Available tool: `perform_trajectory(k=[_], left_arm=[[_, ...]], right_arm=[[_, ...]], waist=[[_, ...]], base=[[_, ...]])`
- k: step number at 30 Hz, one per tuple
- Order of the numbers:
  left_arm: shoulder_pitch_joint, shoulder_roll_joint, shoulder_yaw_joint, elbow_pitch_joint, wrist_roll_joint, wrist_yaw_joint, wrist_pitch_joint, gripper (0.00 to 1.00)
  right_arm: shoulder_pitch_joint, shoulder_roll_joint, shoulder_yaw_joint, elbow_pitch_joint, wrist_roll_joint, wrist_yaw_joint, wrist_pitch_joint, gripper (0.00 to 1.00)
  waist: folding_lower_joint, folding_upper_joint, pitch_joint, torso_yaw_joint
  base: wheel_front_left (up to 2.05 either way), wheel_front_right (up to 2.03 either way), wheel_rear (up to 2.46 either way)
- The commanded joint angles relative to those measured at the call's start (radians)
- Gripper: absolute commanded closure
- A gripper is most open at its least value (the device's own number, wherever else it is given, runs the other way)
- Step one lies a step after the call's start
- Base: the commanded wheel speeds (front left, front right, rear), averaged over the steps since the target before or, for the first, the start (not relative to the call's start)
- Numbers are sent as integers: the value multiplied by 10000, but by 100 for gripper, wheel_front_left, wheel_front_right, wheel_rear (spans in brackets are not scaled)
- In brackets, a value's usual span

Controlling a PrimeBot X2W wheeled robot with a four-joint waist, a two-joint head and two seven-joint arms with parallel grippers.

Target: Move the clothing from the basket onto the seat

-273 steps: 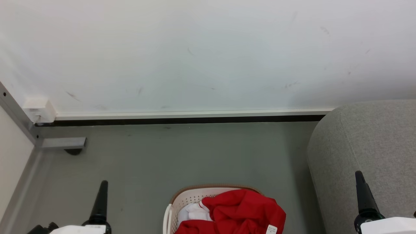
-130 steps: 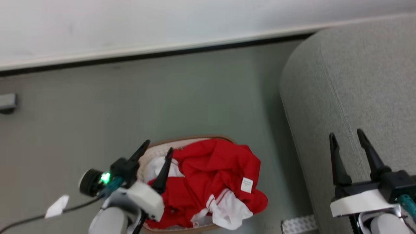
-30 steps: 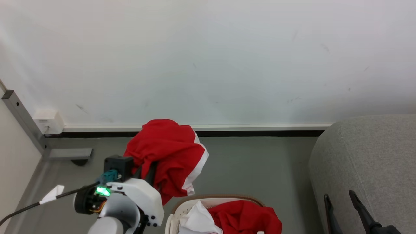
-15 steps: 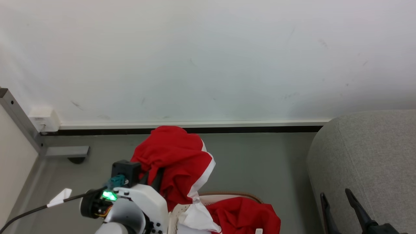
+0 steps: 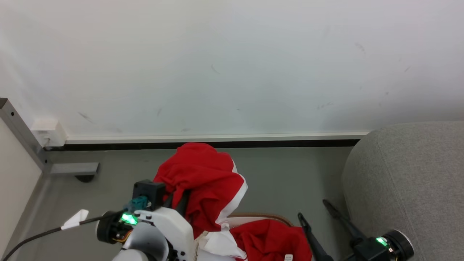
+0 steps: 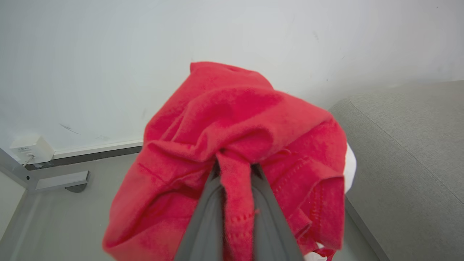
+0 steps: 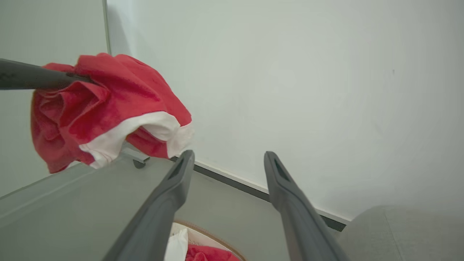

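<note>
We see a bright red soft fabric garment [image 5: 203,177] with a white panel held in the air, bunched over the left gripper [image 6: 235,169]. Its two long dark fingers [image 6: 203,217] are pressed together, pinching a fold of the red cloth. The garment hangs above the left part of the oval white plastic basket [image 5: 261,216] with a brown braided rim, well apart from the large grey woven upholstered seat [image 5: 409,174] at the right. More red and white clothing [image 5: 270,241] lies inside the basket. The right gripper [image 7: 229,155] hovers between basket and seat, fingers spread wide, holding nothing. Behind are a grey floor [image 5: 290,174] and a white wall [image 5: 232,65].
</note>
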State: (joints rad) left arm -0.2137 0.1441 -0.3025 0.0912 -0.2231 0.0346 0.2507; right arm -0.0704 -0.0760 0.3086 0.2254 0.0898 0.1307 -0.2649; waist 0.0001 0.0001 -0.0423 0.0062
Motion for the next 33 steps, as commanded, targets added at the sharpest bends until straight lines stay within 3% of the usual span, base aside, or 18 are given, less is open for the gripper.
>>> perform_trajectory(k=[1,7,13,32,33], left_arm=[[-13,37,-32,-55,-174,-34,28,100],[-42,-5,-258,-165,-183,-111,95,100],[3,-68,-573,-267,-116,-221,176,100],[142,-350,-1696,-915,-277,-693,579,100],[143,-368,-1727,-923,-308,-694,604,100]], right_arm=[[-469,-391,715,131,337,0,8,0],[-1965,-1307,2892,585,1435,0,8,0],[-3265,-1708,4441,1061,2445,-5,8,0],[-5818,-1117,8156,3718,4719,-9,8,0],[-5858,-1039,8309,3839,4954,-9,8,43]], waist=[[-1,-1,-4,10],[-1,-1,-38,101],[-1,-1,-100,252],[-1,-1,-190,709],[-1,-1,-206,743]], base=[[0,0,0],[0,0,0],[0,0,0],[0,0,0],[0,0,0]])
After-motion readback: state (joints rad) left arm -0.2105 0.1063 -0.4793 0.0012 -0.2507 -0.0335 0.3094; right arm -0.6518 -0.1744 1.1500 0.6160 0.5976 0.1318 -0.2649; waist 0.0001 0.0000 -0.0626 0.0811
